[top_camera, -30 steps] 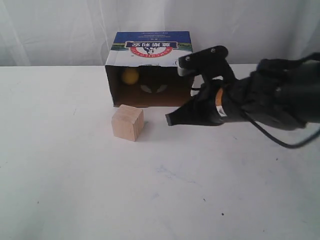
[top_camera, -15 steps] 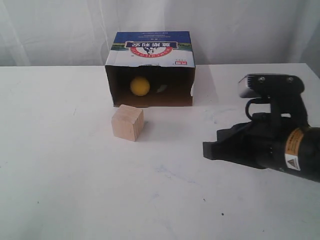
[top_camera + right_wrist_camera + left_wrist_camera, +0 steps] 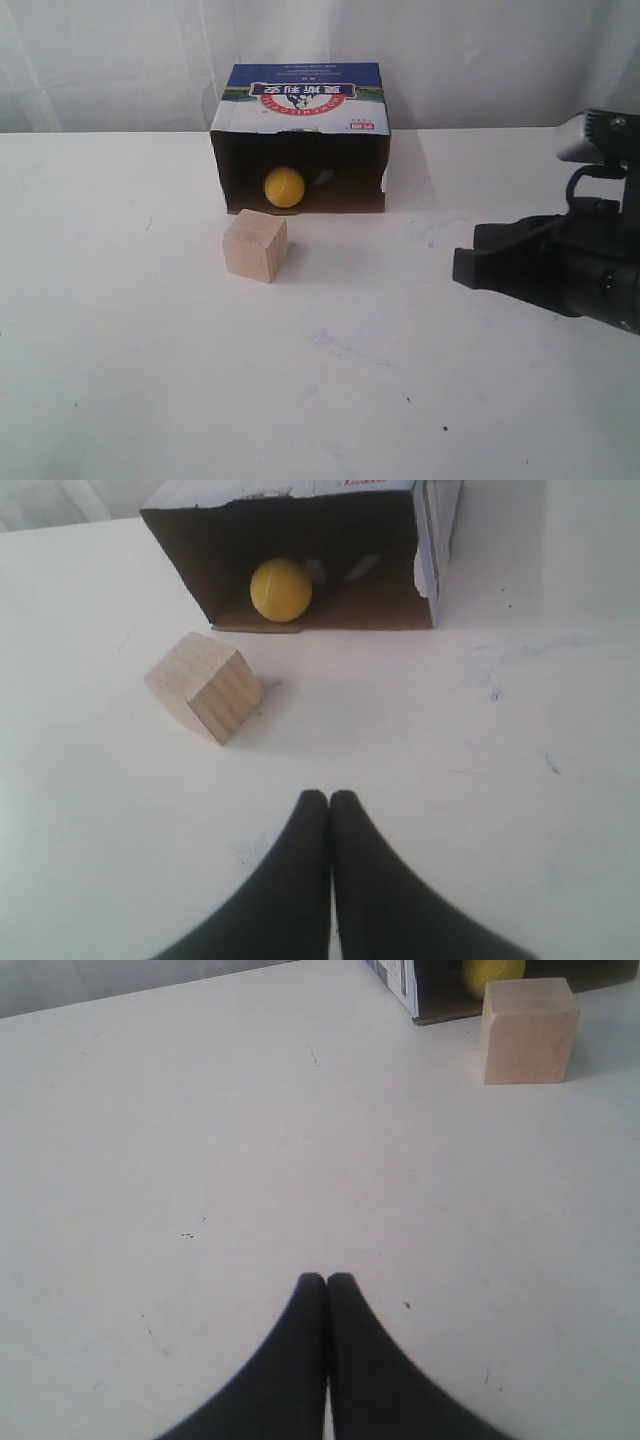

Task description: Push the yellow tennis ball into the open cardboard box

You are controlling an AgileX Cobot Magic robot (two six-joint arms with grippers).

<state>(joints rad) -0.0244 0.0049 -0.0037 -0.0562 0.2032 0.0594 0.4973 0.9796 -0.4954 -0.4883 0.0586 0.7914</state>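
The yellow tennis ball lies inside the open cardboard box, near the front of its dark mouth, left of middle. The right wrist view shows the ball on the box's floor. My right gripper is shut and empty, hovering far to the right of the box; its fingertips point toward the box. My left gripper is shut with nothing in it, over bare table, and is out of the exterior view. A sliver of the ball and a box corner show in the left wrist view.
A pale wooden cube stands on the white table just in front of the box's left half; the cube also shows in the right wrist view and the cube in the left. White curtains hang behind.
My right gripper has pulled back from the box's mouth to the far right. The ball has rolled from the back left of the box toward the front opening.
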